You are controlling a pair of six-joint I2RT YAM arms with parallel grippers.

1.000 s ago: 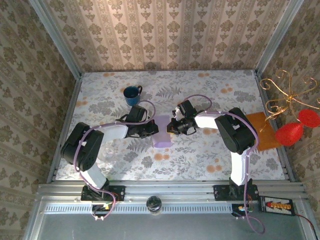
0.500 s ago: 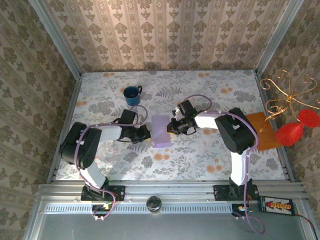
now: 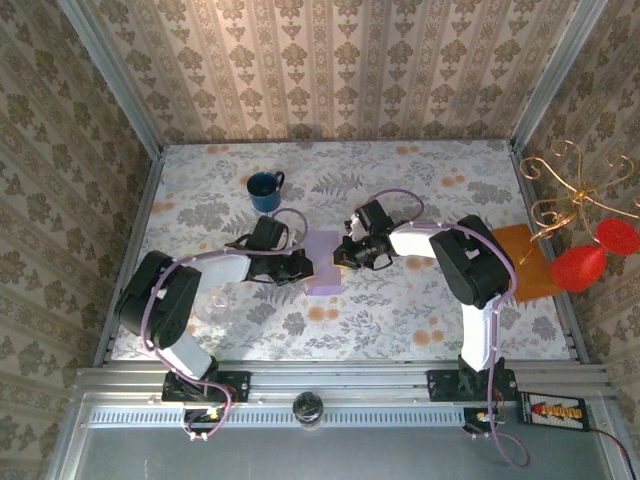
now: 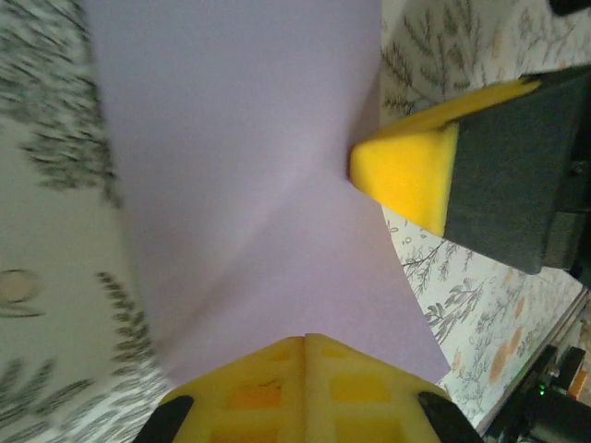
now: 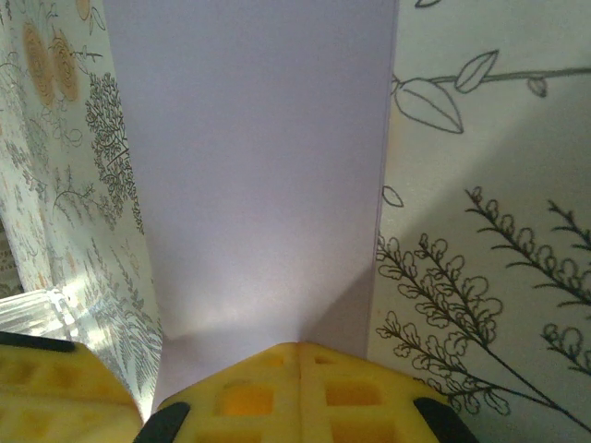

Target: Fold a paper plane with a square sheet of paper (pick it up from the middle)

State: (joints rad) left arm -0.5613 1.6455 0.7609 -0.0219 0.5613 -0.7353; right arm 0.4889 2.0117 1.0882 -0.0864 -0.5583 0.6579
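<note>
The square sheet of paper [image 3: 324, 264], pale lilac and folded into a narrow upright rectangle, lies flat mid-table. My left gripper [image 3: 303, 267] is shut, its yellow tips resting on the paper's left edge. In the left wrist view the paper [image 4: 240, 175] spreads ahead of the left gripper [image 4: 306, 340], creased diagonally, and the right gripper's yellow finger [image 4: 406, 180] touches its far edge. My right gripper [image 3: 344, 255] is shut at the paper's right edge. In the right wrist view the right gripper [image 5: 297, 349] presses on the paper [image 5: 259, 157] near a folded edge.
A blue mug [image 3: 265, 189] stands behind the left arm. An orange-brown flat rectangle [image 3: 522, 260] lies at the right edge, beside a gold wire stand with red ornaments [image 3: 585, 262]. A small clear object [image 3: 215, 299] sits by the left arm. Patterned walls enclose the table.
The left gripper pulled back left off the paper, then came right again onto its left edge. The right gripper stayed put on the right edge.
</note>
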